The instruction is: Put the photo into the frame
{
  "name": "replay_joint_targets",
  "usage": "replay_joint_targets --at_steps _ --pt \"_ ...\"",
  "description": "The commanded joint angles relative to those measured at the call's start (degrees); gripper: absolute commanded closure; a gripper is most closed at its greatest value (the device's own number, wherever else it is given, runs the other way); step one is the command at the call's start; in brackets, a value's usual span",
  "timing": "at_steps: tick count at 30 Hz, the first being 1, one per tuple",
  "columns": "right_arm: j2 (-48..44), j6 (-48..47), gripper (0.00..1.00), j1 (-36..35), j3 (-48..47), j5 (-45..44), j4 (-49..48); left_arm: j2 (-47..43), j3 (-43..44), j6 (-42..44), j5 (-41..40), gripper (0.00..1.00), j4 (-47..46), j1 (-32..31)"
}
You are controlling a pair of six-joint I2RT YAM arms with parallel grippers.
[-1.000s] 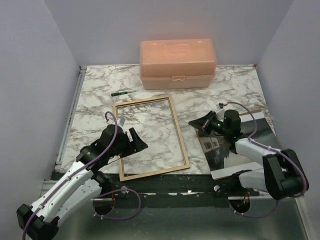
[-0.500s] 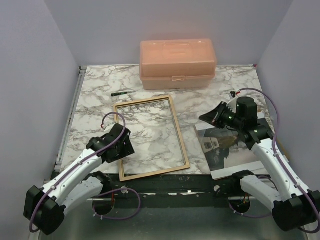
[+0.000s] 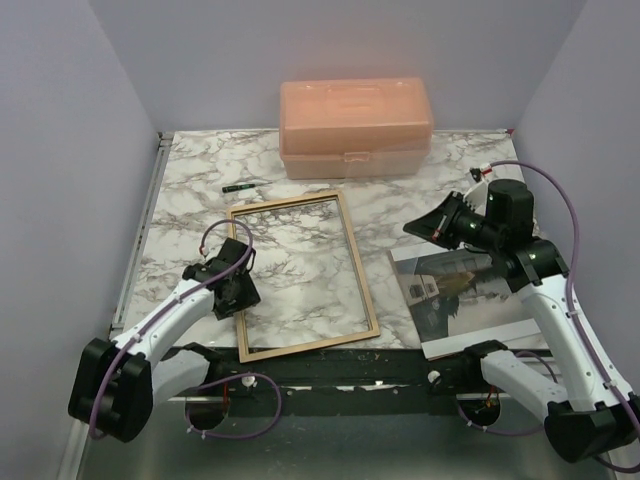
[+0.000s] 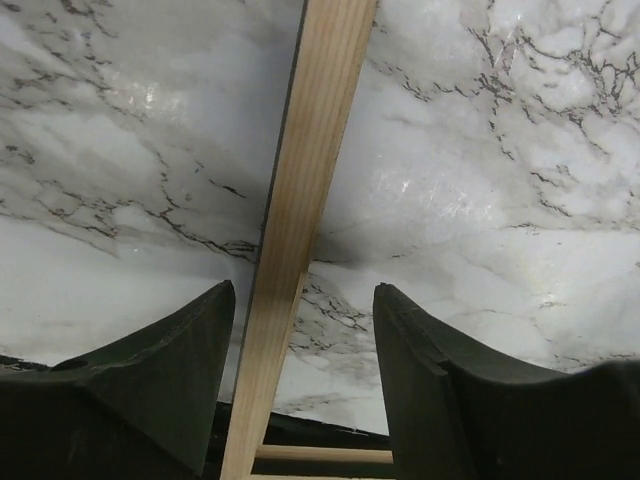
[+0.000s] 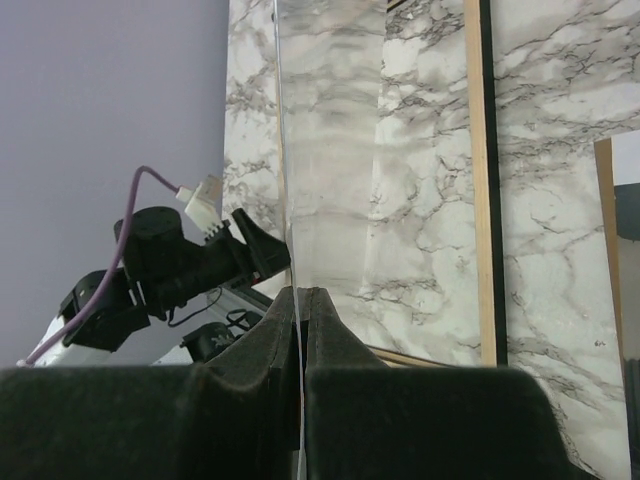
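The frame [image 3: 361, 270] is lying flat in the middle of the table [image 3: 190, 190], with its light wood side facing up. The marble is showing through its middle.

The left end effector [image 3: 238, 293] is reaching down over the left side bar of the frame. Its two fingers [image 4: 180, 370] are spread apart, one on each side of the wood bar. It is not gripping anything. I cannot tell if the fingers are touching the table.

The photo [image 3: 470, 300] is lying picture side up on the right part of the table, just beside the frame. It is not inside the frame.

The right end effector [image 3: 420, 226] is hanging up in the air above the far end of the photo. Its fingers are squeezed tight on the edge of a thin clear sheet [image 5: 330, 150].

A pink box [image 3: 355, 125] is sitting at the back of the table. A small dark pen [image 3: 238, 186] is lying near the frame's far left corner.
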State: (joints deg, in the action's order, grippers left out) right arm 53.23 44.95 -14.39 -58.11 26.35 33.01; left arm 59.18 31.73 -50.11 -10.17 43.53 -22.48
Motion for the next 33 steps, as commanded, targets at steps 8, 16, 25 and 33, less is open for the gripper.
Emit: replay_joint_targets --at_steps 8,16,25,33 --pt "2.49 -3.93 1.0 0.17 -9.91 2.72 6.18 11.32 4.63 8.34 3.35 0.67 -6.14 0.24" --pt "5.19 -7.06 1.0 0.18 -14.12 3.79 9.54 11.33 5.23 13.41 5.03 0.79 -9.12 0.03" --pt "4.98 -8.75 1.0 0.15 -19.21 4.17 15.25 8.89 2.64 14.86 6.39 0.99 -13.3 -2.72" --pt "3.38 -8.73 1.0 0.18 -18.8 3.57 16.67 8.94 2.31 15.08 4.78 1.0 -14.23 -8.04"
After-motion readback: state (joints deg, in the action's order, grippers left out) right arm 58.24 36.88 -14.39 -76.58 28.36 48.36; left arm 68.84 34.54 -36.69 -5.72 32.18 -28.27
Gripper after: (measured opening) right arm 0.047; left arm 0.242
